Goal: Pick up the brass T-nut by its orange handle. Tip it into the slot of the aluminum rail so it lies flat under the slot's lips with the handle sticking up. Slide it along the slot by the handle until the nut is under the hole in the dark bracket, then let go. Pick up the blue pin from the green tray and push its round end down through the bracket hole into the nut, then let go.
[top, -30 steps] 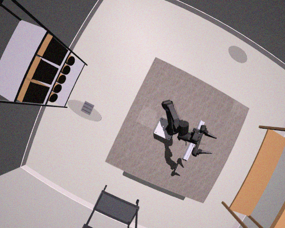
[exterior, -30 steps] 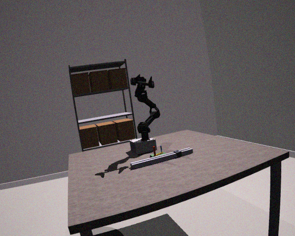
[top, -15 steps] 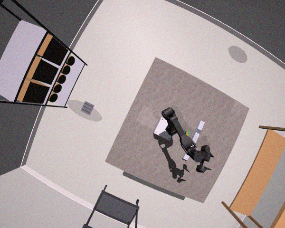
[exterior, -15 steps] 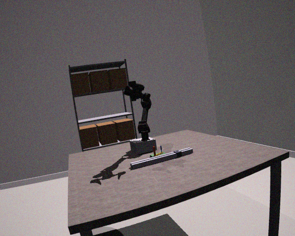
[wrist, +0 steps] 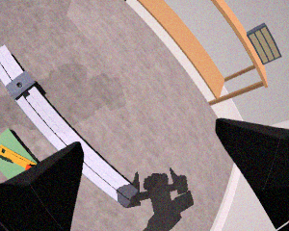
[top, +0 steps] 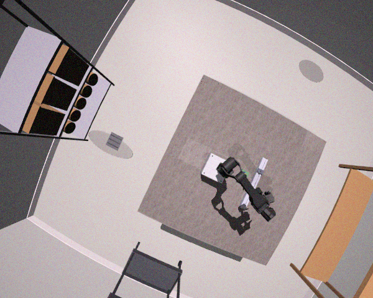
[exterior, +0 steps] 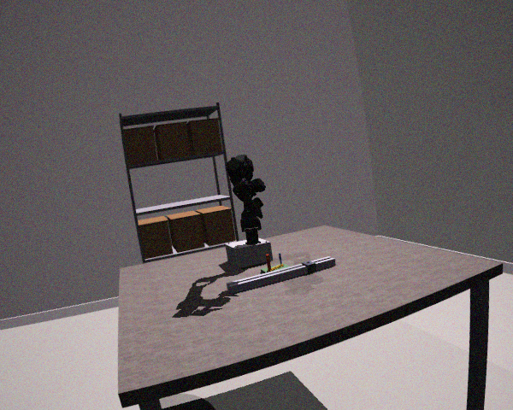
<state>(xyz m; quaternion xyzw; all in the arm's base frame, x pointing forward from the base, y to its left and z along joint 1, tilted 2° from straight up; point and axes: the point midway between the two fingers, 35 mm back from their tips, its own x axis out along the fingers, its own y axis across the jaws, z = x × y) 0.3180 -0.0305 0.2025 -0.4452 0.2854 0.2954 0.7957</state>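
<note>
Brown tabletop [top: 186, 128] [exterior: 291, 308] [wrist: 135, 96], T-nut's orange handle [exterior: 268, 260] [wrist: 30, 167] low beyond open fingers

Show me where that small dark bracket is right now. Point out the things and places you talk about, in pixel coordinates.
In the wrist view, the small dark grey bracket [top: 260, 171] [exterior: 309, 266] [wrist: 21, 85] sits upper left, across the long silver aluminum rail [top: 255, 182] [exterior: 274, 276] [wrist: 55, 126], near its far end.

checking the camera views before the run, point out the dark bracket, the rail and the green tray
dark bracket [top: 260, 171] [exterior: 309, 266] [wrist: 22, 86]: top, exterior and wrist views, on its body
rail [top: 256, 182] [exterior: 270, 278] [wrist: 52, 121]: same views, mid-length
green tray [wrist: 9, 139]: wrist view, bare upper part
</note>
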